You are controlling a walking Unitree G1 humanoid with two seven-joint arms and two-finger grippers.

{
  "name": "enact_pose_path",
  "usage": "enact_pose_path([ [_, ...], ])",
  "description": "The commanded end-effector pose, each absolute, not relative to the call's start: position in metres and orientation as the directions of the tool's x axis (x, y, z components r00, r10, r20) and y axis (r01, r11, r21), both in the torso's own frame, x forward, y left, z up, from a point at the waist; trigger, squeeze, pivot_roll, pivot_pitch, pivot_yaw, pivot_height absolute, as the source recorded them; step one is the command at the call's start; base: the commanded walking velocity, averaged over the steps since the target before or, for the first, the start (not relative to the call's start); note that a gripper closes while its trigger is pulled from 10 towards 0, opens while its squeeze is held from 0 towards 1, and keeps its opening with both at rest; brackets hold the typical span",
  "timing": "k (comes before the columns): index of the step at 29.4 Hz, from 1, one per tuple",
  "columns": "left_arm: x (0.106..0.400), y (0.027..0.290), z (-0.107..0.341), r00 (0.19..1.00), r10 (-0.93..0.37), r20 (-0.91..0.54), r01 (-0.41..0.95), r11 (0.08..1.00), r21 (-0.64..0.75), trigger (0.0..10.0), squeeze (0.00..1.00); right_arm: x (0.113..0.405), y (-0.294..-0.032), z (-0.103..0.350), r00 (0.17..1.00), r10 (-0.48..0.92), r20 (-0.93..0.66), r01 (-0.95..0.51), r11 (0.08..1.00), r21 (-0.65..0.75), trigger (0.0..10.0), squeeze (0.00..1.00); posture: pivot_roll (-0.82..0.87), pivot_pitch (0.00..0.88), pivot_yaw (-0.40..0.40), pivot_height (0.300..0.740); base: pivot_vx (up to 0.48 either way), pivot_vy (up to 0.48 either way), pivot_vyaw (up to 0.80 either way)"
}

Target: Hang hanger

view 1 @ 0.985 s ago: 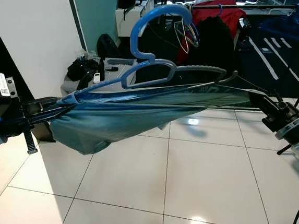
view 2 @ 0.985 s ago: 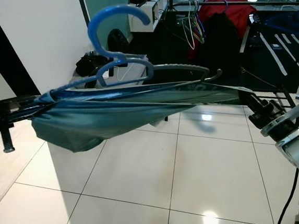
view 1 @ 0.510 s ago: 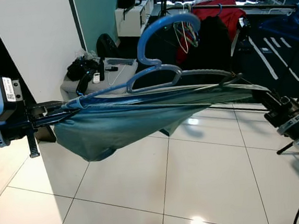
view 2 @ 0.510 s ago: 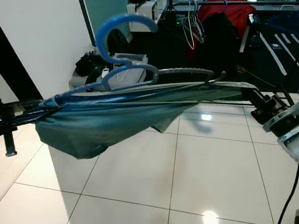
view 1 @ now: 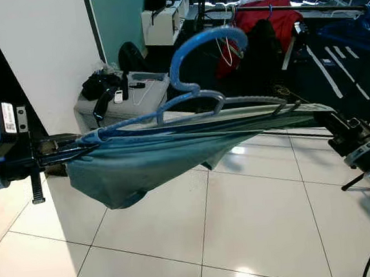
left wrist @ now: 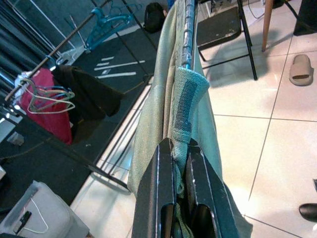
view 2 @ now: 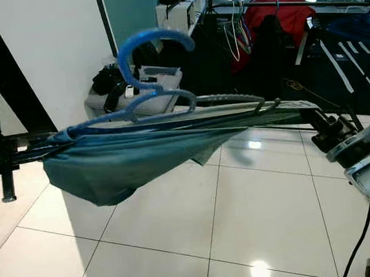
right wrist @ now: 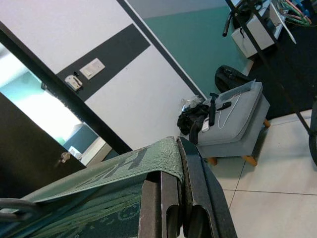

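White glossy floor tiles (view 1: 256,216) ahead of me, a white wall with a black stripe on my left, a grey ottoman (view 1: 126,98) with black bags piled on top of it against that wall.

Left end effector (view 1: 75,147): fingers pinched tight on one end of the teal garment (view 1: 148,164); the left wrist view shows cloth squeezed between the two black fingers (left wrist: 159,198).

Centre: the garment is stretched nearly level between my two arms, sagging in a pouch toward the left. The blue hanger (view 1: 196,79) has only its left end in it, shoulders lying along the top edge, hook standing up free above the cloth. It is carried in mid-air, well apart from any rail.

Right end effector (view 1: 329,120): closed on the other end, a printed waistband or hem clamped in it per the right wrist view (right wrist: 114,171).

Background right: a clothes rack (view 1: 297,9) with a red garment (view 1: 259,18) and a few spare hangers on its rail.

Progress, my judgement: garment is only partly on the hanger and both grips hold. Left to do: get the hanger's right end in, close the gap to the rack, raise the hook over the rail, release.
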State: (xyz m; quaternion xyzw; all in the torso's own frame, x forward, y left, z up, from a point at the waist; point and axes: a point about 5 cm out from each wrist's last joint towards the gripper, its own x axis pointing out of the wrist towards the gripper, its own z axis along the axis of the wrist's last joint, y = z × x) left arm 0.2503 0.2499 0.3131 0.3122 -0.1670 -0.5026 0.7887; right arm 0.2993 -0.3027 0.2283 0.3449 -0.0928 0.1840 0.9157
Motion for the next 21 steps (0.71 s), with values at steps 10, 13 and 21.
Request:
enact_pose_path([
  [10, 0.250, 0.264, 0.312, 0.511, -0.851, -0.118, 0.672, 0.310, 0.672, 10.0, 0.00, 0.292, -0.324, 0.235, 0.931, 0.179, 0.317, -0.342, 0.729, 0.593, 0.0, 0.00, 0.01, 0.078, -0.032, 0.740, 0.000, 0.000, 0.00],
  [13, 0.255, 0.267, 0.314, 0.552, -0.827, -0.106, 0.635, 0.335, 0.696, 10.0, 0.00, 0.292, -0.323, 0.236, 0.929, 0.187, 0.319, -0.349, 0.730, 0.587, 0.0, 0.00, 0.01, 0.077, -0.033, 0.740, 0.000, 0.000, 0.00],
  [21, 0.266, 0.268, 0.320, 0.630, -0.775, -0.047, 0.542, 0.396, 0.742, 10.0, 0.00, 0.295, -0.313, 0.247, 0.914, 0.229, 0.334, -0.387, 0.736, 0.555, 0.0, 0.00, 0.00, 0.069, -0.034, 0.740, 0.000, 0.000, 0.00],
])
